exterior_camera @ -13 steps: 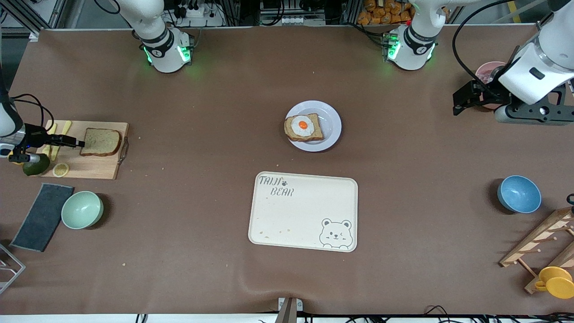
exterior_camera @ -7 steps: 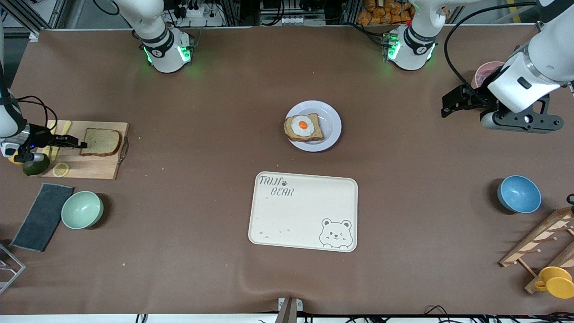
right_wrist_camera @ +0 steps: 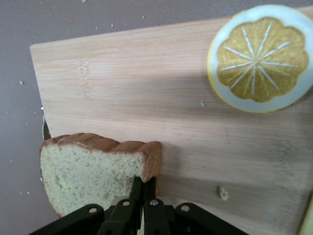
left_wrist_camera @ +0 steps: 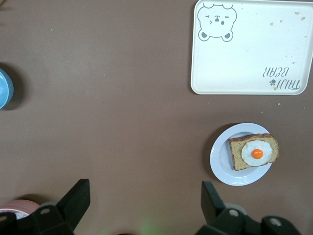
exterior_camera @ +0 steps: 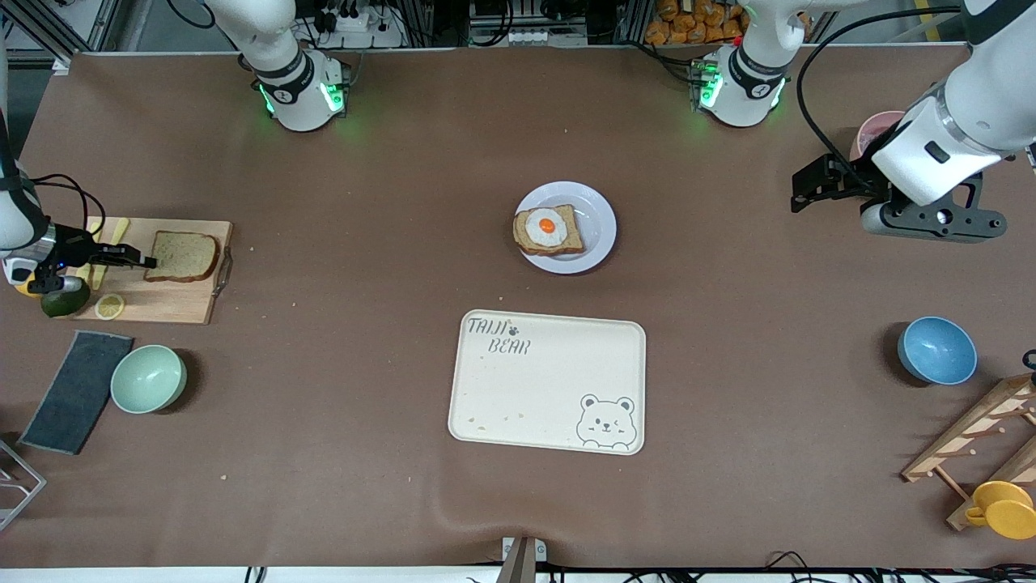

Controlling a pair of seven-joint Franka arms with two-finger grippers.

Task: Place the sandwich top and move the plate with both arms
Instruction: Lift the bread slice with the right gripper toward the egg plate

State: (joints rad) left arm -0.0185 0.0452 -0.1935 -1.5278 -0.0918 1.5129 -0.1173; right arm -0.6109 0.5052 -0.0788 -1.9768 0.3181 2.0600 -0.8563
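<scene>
Right gripper (exterior_camera: 146,261) is down at the wooden cutting board (exterior_camera: 170,300), fingers pinched narrow on the edge of the sandwich top (exterior_camera: 183,256), which lies flat on the board. Lemon slice (right_wrist_camera: 260,58) sits on the board just beside the gripper. Left gripper (left_wrist_camera: 142,196) hangs over bare table at the left arm's end, jaws spread wide, holding nothing. Plate (exterior_camera: 597,235) with the egg slice (exterior_camera: 549,230) is well apart from both grippers, mid-table, bear tray (exterior_camera: 548,380) nearer the front camera.
</scene>
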